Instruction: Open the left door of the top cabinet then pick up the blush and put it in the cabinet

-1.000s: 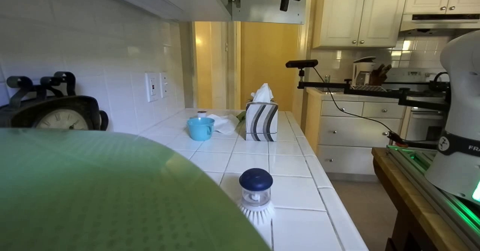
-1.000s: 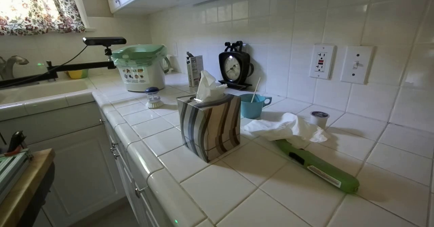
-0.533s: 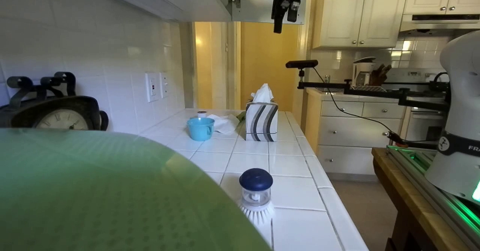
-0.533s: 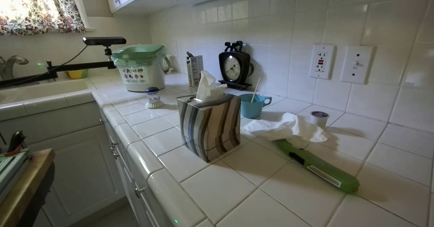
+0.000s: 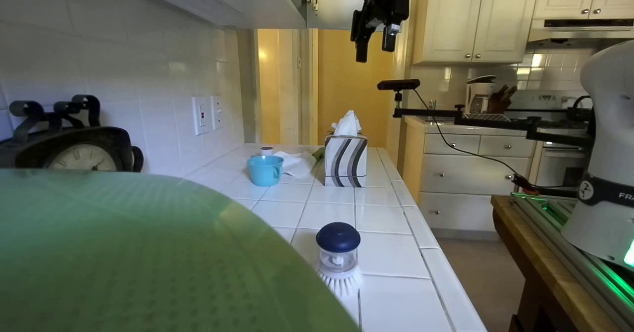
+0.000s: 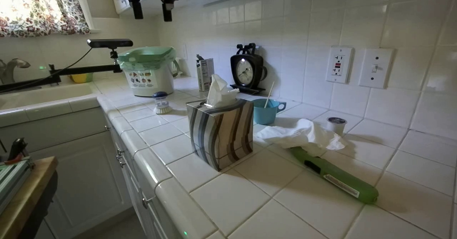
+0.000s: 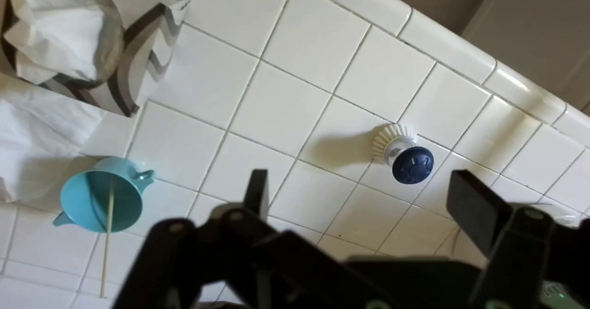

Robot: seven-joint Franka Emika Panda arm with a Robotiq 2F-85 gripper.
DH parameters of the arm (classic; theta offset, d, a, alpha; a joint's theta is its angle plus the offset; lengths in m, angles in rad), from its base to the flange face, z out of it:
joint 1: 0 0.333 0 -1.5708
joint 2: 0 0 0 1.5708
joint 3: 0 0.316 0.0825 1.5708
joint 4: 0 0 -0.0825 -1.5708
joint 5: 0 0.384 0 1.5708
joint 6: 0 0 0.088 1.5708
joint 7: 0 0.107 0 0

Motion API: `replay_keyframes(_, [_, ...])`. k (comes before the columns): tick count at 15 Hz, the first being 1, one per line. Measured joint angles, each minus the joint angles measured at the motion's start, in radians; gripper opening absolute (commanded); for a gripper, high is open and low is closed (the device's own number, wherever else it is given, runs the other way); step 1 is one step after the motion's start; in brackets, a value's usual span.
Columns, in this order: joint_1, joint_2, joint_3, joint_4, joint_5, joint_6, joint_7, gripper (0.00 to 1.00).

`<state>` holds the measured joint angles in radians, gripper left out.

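Observation:
The blush (image 5: 338, 250), a small brush with a dark blue domed top, clear body and white bristles, stands upright on the white tiled counter (image 6: 250, 196). Its dark blue top (image 7: 413, 165) shows in the wrist view, beyond the fingertips and nearer the right one. High above the counter, pointing down, my gripper (image 5: 375, 50) is open and holds nothing. In an exterior view the gripper (image 6: 152, 17) shows both fingers well apart. Overhead, the top cabinet (image 5: 237, 0) has a door (image 5: 337, 5) standing open on its hinge, partly behind the gripper. Its upper part is out of view.
A striped tissue box (image 6: 219, 132), light blue mug (image 6: 266, 111) with a stick in it, crumpled tissue (image 6: 303, 135) and green tool (image 6: 339, 178) share the counter. A black clock (image 6: 246, 69) stands by the wall. A green lid (image 5: 148, 252) fills one foreground. A camera arm (image 5: 495, 119) juts out.
My gripper has come down from the top edge into both exterior views, its jaws staying open. The blush, the cabinet door and the counter things have not moved.

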<state>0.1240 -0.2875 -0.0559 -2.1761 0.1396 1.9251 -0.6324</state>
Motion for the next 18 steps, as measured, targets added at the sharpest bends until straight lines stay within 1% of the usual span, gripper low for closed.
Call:
replay_keyframes(3, [0.012, -0.003, 0.004, -0.04, 0.035, 0.066, -0.027, 1.0])
replay_keyframes(5, [0.029, -0.008, 0.005, -0.071, 0.104, 0.113, -0.08, 1.0])
replay_keyframes(7, [0.037, -0.017, 0.005, -0.088, 0.14, 0.132, -0.114, 1.0])
replay_keyframes(18, [0.037, -0.022, 0.004, -0.093, 0.146, 0.139, -0.124, 1.0])
